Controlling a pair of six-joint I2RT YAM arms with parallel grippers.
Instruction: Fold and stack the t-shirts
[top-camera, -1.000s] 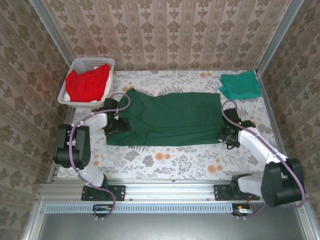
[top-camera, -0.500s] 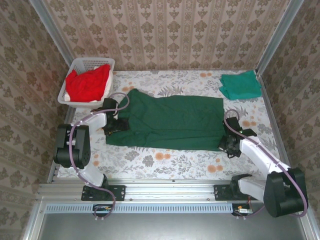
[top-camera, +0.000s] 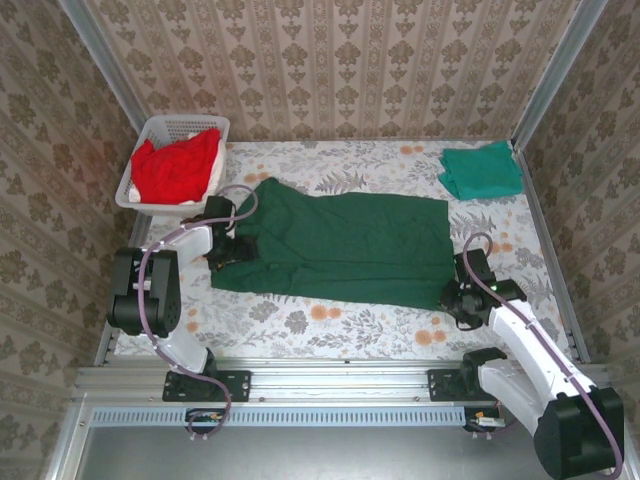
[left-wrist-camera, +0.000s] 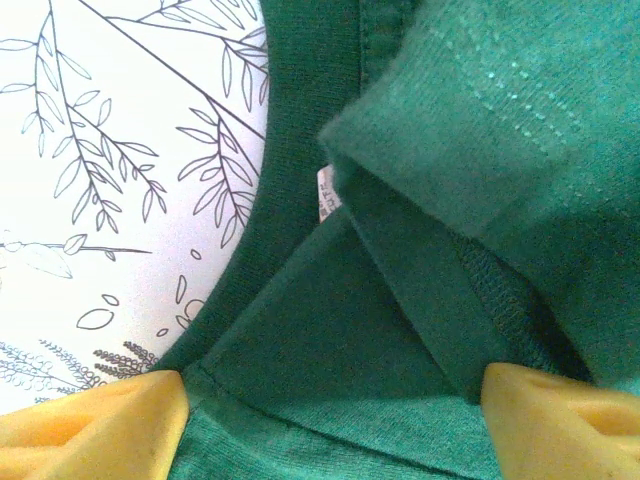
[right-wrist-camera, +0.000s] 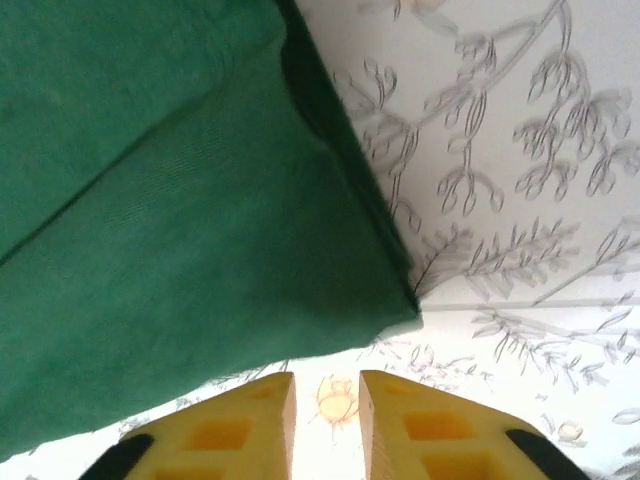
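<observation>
The right gripper's jaws are standing slightly apart with nothing between them. Only the flowered cloth is showing in the gap, and the corner of the green shirt is lying just beyond the tips, not touching them. The left gripper's fingers are spreading wide over the shirt's neck and clamping nothing; a small white label is sitting inside the collar ahead of them.

Outward from there, the green shirt is lying flat and lengthwise across the middle of the table, neck to the left. The pale cloth, printed with leaves and orange flowers, is covering the whole top. A folded teal shirt is resting at the far right corner, well apart from the green one. At the far left a white basket is holding the red shirts. Patterned walls are closing in three sides, and a metal rail is running along the near edge.

The red shirts are bunched together — how many cannot be told. In the top view the left gripper is covering the shirt's neck end, and whether its fingers are touching the fabric cannot be told.

The left arm is rising along the left edge and bending right to the neck. The right arm is stretching up and to the left from its base, with the right gripper beside the shirt's near right corner.
</observation>
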